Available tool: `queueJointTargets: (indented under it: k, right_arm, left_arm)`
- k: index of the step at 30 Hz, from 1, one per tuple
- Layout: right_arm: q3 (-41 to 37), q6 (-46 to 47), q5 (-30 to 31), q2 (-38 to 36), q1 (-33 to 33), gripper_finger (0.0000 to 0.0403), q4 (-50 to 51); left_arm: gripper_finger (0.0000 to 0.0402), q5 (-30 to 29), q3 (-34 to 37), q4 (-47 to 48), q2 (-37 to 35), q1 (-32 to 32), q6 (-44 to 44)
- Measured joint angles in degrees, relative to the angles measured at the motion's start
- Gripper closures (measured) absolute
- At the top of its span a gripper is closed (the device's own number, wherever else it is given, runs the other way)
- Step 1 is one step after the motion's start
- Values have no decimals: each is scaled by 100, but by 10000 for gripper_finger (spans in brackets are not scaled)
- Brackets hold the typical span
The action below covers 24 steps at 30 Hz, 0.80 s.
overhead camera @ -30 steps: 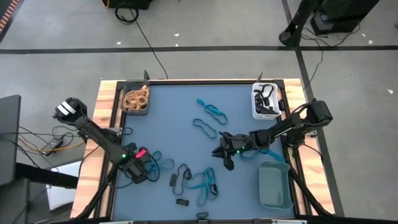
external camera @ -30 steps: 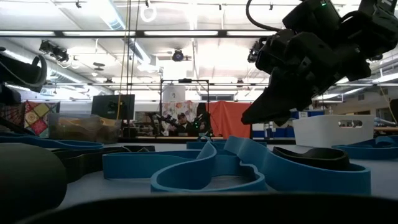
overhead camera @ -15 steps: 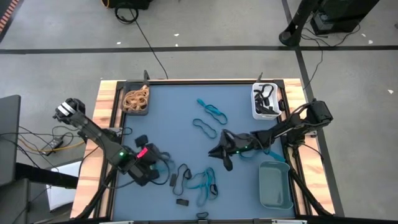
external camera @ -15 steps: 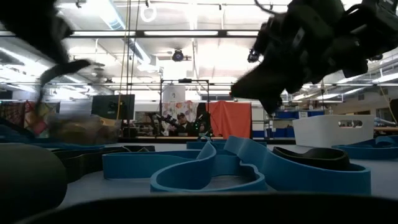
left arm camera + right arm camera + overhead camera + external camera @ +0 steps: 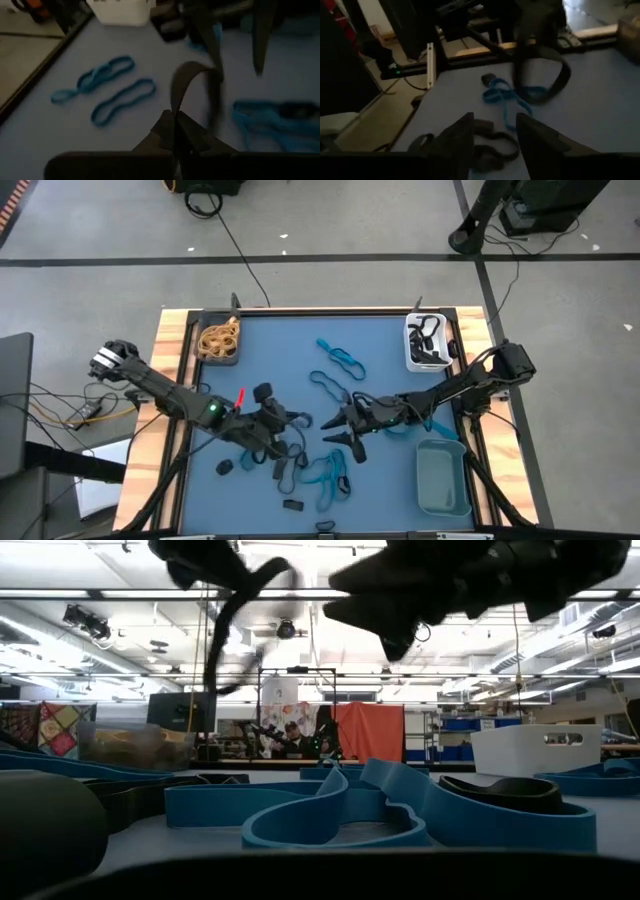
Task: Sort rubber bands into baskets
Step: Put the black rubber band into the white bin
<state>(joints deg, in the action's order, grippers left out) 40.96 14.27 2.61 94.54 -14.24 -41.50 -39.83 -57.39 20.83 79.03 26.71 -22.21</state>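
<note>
Sorting partly done: tan bands (image 5: 217,338) fill the dark basket (image 5: 203,352), black ones the white basket (image 5: 413,356), the teal basket (image 5: 443,480) is bare.
Blue and black bands (image 5: 338,361) still litter the surface (image 5: 280,340). The left tool (image 5: 290,420), clenched on a black band (image 5: 197,95), has swung from the left edge toward centre; the right tool (image 5: 338,436) now stands released.

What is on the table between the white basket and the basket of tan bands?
In the high view, between the white basket and the dark basket of tan bands lie two blue rubber bands on otherwise bare blue mat.
</note>
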Motion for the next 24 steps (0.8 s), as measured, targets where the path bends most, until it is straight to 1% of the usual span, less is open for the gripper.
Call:
queueJointTargets:
  k: [4, 7, 11, 13, 16, 22, 24]
  right_arm:
    - [253, -373, 87, 0, 48, 209, 22]
    - [428, -428, 92, 0, 133, 189, 162]
    - [589, -441, 60, 0, 254, 178, 504]
    - [611, -440, 57, 0, 280, 185, 605]
    - [611, -401, 131, 0, 279, 207, 666]
    - [611, -402, 749, 0, 264, 244, 753]
    - [611, -395, 783, -8, 261, 251, 828]
  left_arm:
    - [395, 10, 0, -558, 178, -138, 582]
    - [394, 19, 0, -910, 289, -201, 931]
    - [394, 25, 0, -1200, 419, -241, 1196]
    - [394, 24, 0, -1267, 466, -244, 1290]
    - [394, 28, 0, -1240, 502, -244, 1296]
    - [394, 26, 0, -1228, 500, -240, 1284]
    - [394, 26, -2, -1156, 500, -240, 1281]
